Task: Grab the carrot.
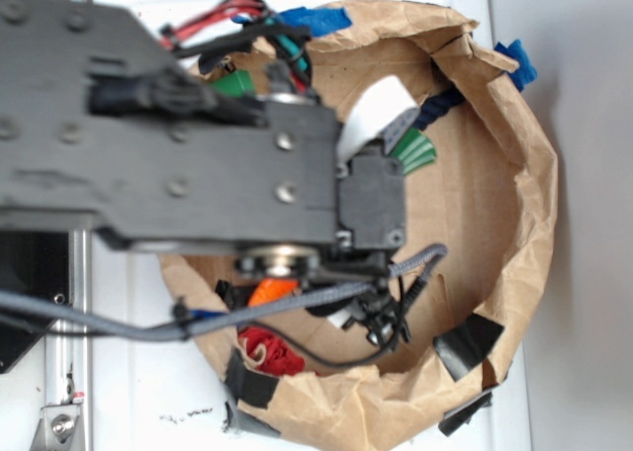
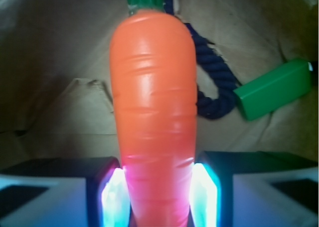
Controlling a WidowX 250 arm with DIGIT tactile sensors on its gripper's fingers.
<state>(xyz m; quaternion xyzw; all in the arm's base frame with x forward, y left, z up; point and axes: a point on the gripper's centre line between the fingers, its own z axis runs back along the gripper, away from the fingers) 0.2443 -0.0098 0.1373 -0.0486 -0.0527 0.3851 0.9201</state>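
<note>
Wrist: hand (image 2: 158, 197) apparently clamps carrot (image 2: 153, 112); exterior mostly hides it.

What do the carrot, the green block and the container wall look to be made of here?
Carrot: likely moulded plastic, glossy, with bright highlights and shallow ridges. Green block: smooth, flat-faced and slightly shiny, probably plastic or painted wood; I cannot tell which. Container wall: crumpled brown paper, matte and creased, patched with dark tape. The gripper is closed on the carrot.

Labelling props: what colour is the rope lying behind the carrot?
Dark navy blue; the twisted rope shows best in the wrist view.
</note>
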